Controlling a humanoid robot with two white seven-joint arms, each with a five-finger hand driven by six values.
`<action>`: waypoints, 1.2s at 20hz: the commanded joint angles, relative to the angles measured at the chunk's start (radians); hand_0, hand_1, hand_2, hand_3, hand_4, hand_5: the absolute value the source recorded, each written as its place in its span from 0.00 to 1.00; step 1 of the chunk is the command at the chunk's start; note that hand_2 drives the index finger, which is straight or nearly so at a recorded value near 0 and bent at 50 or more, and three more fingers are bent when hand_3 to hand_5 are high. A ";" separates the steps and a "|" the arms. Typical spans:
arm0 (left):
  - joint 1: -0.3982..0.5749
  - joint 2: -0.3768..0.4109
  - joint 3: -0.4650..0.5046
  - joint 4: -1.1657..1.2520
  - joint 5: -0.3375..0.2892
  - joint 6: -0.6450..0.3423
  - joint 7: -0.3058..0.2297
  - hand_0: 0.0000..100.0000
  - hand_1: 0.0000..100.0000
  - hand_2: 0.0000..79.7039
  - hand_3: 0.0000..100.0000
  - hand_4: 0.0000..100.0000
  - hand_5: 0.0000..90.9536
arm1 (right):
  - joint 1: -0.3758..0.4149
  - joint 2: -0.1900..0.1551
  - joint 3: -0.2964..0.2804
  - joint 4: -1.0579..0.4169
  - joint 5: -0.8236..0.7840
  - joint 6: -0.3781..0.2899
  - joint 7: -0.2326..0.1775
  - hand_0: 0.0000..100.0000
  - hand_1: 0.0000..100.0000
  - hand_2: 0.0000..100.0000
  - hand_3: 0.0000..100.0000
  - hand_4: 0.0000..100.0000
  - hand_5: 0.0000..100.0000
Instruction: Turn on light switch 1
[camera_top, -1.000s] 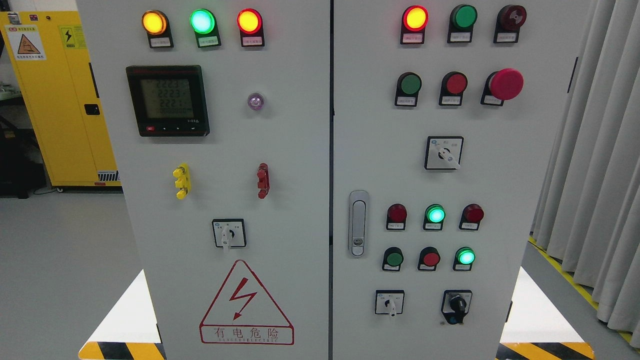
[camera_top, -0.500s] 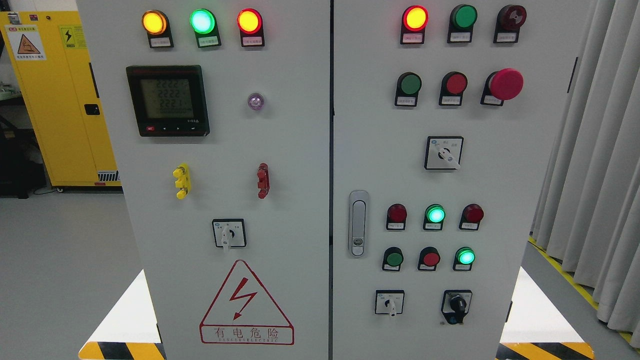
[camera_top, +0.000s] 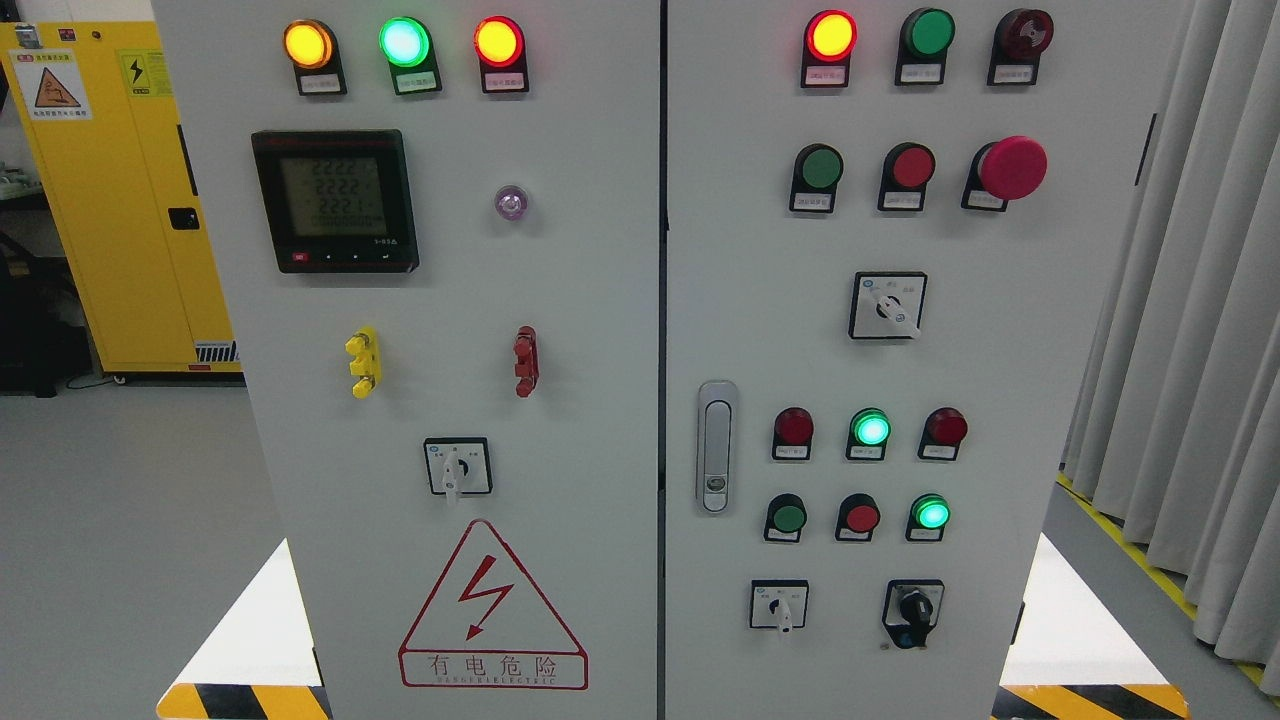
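Observation:
A grey electrical cabinet with two doors fills the head view. The right door carries a row of push buttons: an unlit green button, a red button and a lit green button. Above them sit a dark red lamp, a lit green lamp and another dark red lamp. Rotary switches sit lower down: a white one and a black one. Which control is light switch 1 cannot be read. Neither hand is in view.
A door handle sits at the right door's left edge. A red mushroom stop button juts out at upper right. A yellow cabinet stands at the left, grey curtains at the right. Hazard stripes mark the floor.
The digits on the left door's meter display flicker; nothing else in view has moved, but my left hand has risen out of view.

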 joint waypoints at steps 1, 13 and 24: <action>-0.056 -0.021 -0.029 -0.175 -0.016 0.063 0.007 0.08 0.59 0.72 0.90 0.88 0.93 | 0.000 0.000 0.000 0.000 0.000 0.000 0.001 0.00 0.50 0.04 0.00 0.00 0.00; -0.210 -0.036 -0.038 -0.247 -0.065 0.236 0.060 0.09 0.62 0.70 0.90 0.89 0.95 | 0.000 0.000 0.000 0.000 0.000 0.000 0.001 0.00 0.50 0.04 0.00 0.00 0.00; -0.329 -0.096 -0.041 -0.249 -0.116 0.377 0.062 0.12 0.64 0.70 0.91 0.89 0.96 | 0.000 0.000 0.000 0.000 0.000 0.000 0.001 0.00 0.50 0.04 0.00 0.00 0.00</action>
